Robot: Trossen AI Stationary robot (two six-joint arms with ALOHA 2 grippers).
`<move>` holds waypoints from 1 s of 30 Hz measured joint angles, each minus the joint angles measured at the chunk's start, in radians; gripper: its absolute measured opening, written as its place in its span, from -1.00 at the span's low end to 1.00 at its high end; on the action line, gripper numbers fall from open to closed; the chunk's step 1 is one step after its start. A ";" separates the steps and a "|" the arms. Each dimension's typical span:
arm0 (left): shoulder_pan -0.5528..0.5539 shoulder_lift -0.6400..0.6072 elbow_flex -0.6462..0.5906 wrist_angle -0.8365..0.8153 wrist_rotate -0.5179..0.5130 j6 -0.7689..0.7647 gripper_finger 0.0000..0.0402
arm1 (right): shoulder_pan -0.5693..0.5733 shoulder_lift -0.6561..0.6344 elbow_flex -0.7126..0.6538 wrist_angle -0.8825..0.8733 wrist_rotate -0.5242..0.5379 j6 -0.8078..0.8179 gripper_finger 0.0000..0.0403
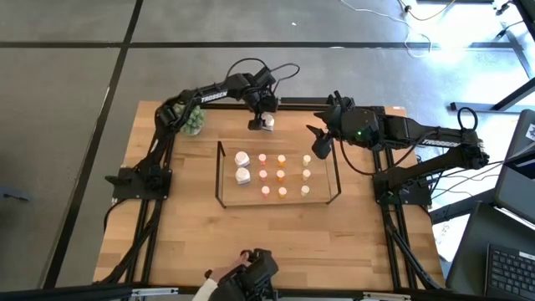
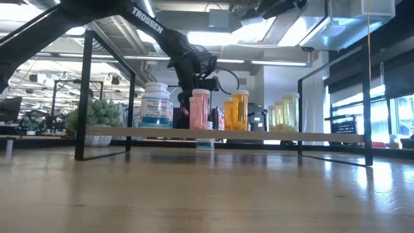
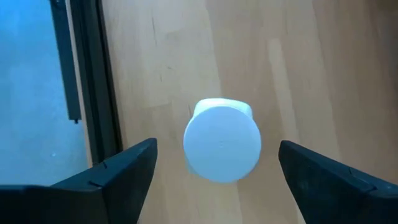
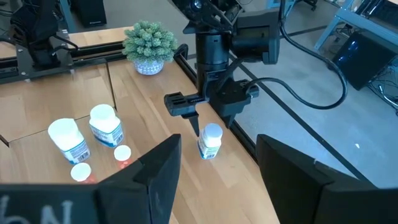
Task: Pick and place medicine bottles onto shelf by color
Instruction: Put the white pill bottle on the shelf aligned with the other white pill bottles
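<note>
Inventory, all places given re. the shelf (image 1: 279, 206), nearest first.

1. Person's hand (image 1: 219, 276) – at the near table edge, well short of the shelf, by a dark device. Not part of the job; we leave it.

2. Shelf – black wire frame, wood base, mid-table. Loaded by colour in columns: two big white bottles (image 1: 242, 167) at its left end, then pink (image 1: 262, 174), orange (image 1: 281, 175), cream (image 1: 306, 173) towards its right end. Low view shows them upright on the deck.

3. Right gripper (image 1: 318, 144) – just off the shelf's far right corner, fingers half open, holding nothing. Waits.

4. Third white bottle (image 1: 267, 124) – on the bare table just beyond the shelf's far rail, upright, cap up. Not yet shelved.

5. Left gripper (image 1: 260, 122) – directly over that bottle, fingers spread, one either side of the cap (image 3: 222, 140), no contact visible.

Step in hand, as we judge it: grasp bottle no. 4, then carry to the white column.

How we do it well:
- centre the cap betw. the fingers; it sits a touch towards one side in the wrist view;
- descend so pads meet the body, not only the cap;
- close evenly, lift straight, clear the far rail;
- set down beside the two whites w/o knocking the pink row.
</note>
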 joint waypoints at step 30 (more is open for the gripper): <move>-0.039 0.034 0.000 0.002 -0.042 -0.035 0.38 | 0.000 0.000 0.000 0.001 0.000 0.000 0.05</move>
